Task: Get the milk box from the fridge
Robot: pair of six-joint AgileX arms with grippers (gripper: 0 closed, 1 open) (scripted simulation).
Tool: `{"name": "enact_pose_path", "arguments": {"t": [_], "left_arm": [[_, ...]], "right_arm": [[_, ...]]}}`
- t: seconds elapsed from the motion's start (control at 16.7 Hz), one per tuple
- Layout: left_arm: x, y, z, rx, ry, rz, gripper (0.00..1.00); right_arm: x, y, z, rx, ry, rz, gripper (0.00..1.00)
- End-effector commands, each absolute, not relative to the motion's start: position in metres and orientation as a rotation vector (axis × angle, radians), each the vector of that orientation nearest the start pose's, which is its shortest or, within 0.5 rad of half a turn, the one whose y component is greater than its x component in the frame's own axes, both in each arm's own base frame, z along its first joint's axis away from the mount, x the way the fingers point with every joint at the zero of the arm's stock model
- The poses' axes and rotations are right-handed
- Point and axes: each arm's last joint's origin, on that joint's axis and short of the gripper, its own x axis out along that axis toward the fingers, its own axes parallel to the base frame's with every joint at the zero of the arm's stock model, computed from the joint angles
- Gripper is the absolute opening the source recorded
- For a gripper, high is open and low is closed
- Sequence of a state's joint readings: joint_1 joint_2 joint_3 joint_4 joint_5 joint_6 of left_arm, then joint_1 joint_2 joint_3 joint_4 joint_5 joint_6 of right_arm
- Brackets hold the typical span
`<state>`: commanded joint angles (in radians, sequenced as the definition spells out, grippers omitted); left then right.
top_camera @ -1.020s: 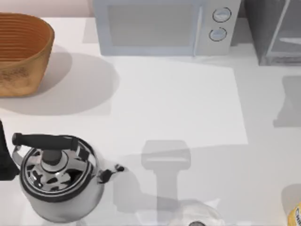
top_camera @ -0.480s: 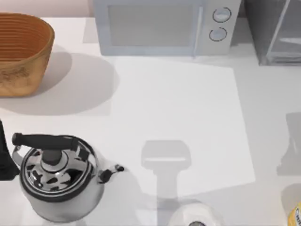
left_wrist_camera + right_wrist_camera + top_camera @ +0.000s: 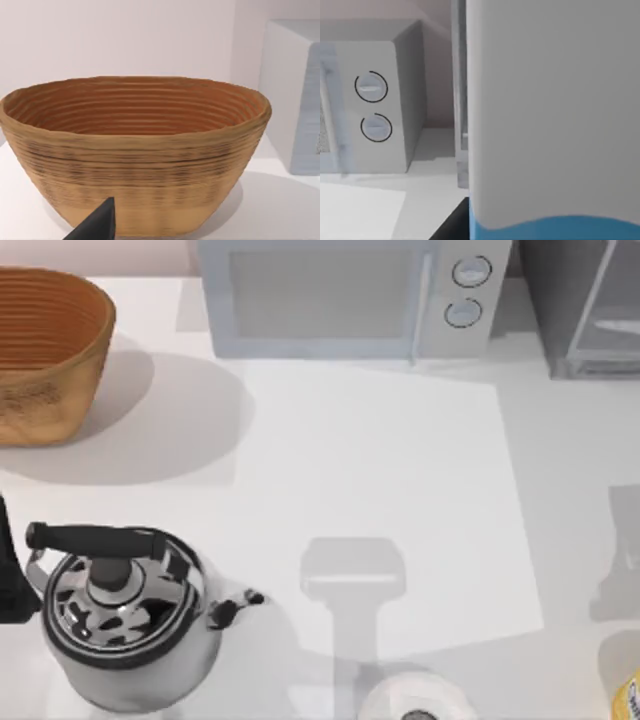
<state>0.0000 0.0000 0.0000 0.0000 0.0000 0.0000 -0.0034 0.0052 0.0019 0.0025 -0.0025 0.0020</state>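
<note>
**Q:** Where does the milk box sit in this figure?

**A:** In your right wrist view the milk box stands close before the camera. You see a broad white face with a sky-blue band along its lower part. Just beside it is the grey frame of the fridge, and the white microwave with its two round knobs is farther off. From above, the fridge occupies the far right corner of the bench, and the microwave stands along the far edge next to it.

**Q:** And the state of each tool?

**A:** A dark wedge of the right tool shows beside the carton's lower edge. You cannot tell whether that tool is clamped on the carton or apart. A dark tip of the left tool points toward the woven basket. Its state also cannot be told.

**Q:** What else stands on the bench?

**A:** The basket is at the far left corner, a steel kettle is near the near left corner, and a yellow-labelled container is at the near right corner.
</note>
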Motion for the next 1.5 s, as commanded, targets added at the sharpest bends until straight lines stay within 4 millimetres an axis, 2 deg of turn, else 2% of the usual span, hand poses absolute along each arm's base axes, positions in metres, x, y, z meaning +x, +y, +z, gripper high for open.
{"name": "enact_pose_path", "arguments": {"t": [0.3,0.54,0.96,1.26,1.5], "left_arm": [[0.106,-0.001,0.160,0.000,0.000,0.000,1.00],[0.106,-0.001,0.160,0.000,0.000,0.000,1.00],[0.106,-0.001,0.160,0.000,0.000,0.000,1.00],[0.106,-0.001,0.160,0.000,0.000,0.000,1.00],[0.106,-0.001,0.160,0.000,0.000,0.000,1.00]], "right_arm": [[0.115,-0.001,0.170,-0.005,-0.025,0.093,0.00],[0.135,-0.001,0.175,-0.011,-0.037,0.243,0.00],[0.172,-0.006,0.145,0.027,0.038,0.541,0.00],[0.184,-0.010,0.131,0.018,0.019,0.704,0.00],[0.189,-0.012,0.126,0.002,0.000,0.763,0.00]]}}
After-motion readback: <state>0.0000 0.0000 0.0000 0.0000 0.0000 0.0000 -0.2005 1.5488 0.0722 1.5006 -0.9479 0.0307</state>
